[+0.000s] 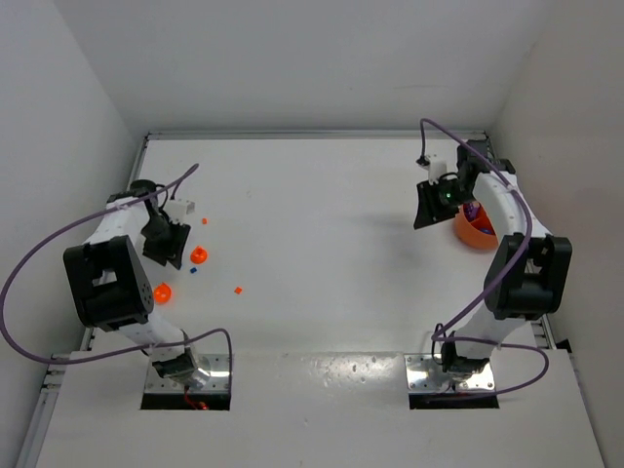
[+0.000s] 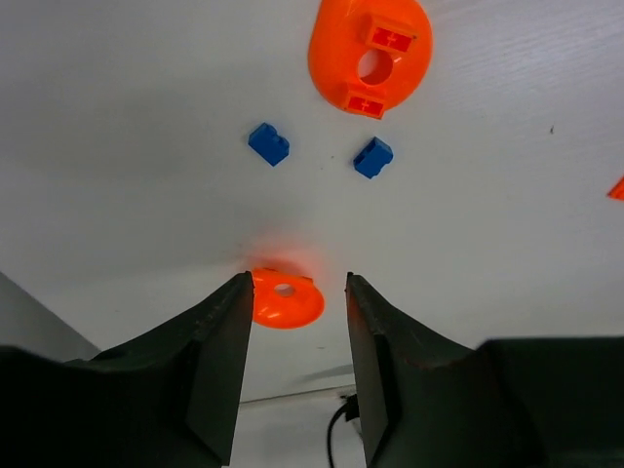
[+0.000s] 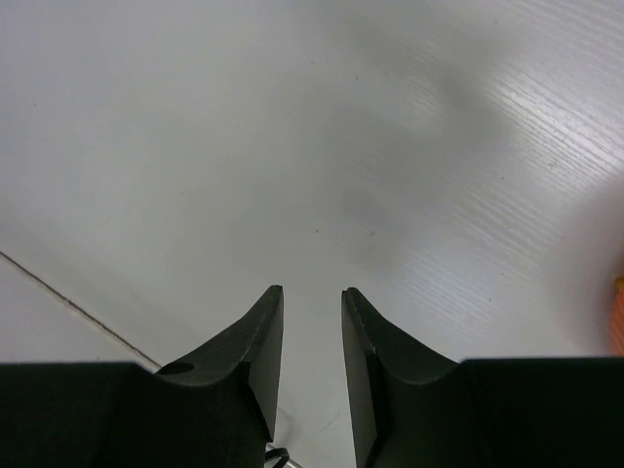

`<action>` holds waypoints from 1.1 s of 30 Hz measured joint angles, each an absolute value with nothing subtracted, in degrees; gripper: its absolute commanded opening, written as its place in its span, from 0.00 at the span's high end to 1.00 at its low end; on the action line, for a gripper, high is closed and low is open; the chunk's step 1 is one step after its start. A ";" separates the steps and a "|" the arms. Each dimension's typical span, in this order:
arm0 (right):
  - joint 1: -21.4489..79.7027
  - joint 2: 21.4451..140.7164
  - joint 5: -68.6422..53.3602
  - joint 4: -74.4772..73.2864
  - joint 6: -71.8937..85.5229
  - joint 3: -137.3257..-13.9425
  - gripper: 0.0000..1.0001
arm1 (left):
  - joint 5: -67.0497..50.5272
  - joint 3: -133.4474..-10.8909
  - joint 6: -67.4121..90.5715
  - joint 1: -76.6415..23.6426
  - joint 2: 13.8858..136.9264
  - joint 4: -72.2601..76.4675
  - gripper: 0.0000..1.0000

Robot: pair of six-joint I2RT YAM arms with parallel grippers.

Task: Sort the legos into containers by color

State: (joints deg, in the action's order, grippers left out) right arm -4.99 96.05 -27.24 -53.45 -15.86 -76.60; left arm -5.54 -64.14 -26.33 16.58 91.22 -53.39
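In the left wrist view two blue legos (image 2: 268, 143) (image 2: 373, 157) lie on the white table, and an orange-red lego (image 2: 616, 188) shows at the right edge. Beyond them sits a round orange piece (image 2: 370, 54) with a centre hole. A smaller round orange piece (image 2: 283, 297) lies just past the tips of my left gripper (image 2: 297, 278), which is open with nothing between its fingers. From above, the left gripper (image 1: 161, 244) hangs at the table's left. My right gripper (image 1: 426, 207) hovers beside the orange bowl (image 1: 478, 234). Its jaws (image 3: 312, 290) stand narrowly apart, empty.
Something purple (image 1: 473, 210) sits in the bowl. Small orange-red legos (image 1: 238, 290) (image 1: 204, 222) and a blue speck (image 1: 193, 272) lie near the two orange round pieces (image 1: 198, 255) (image 1: 163, 291). White walls close in the table on three sides.
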 measured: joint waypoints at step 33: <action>-4.99 95.07 -27.75 -52.29 -12.99 -75.55 0.70 | 2.33 -63.42 5.02 14.66 103.96 -41.45 0.59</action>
State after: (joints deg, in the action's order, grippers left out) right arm -4.99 95.07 -27.75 -52.29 -12.99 -75.55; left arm 2.33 -63.42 5.02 14.66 103.96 -41.45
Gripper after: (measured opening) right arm 0.297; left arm 0.393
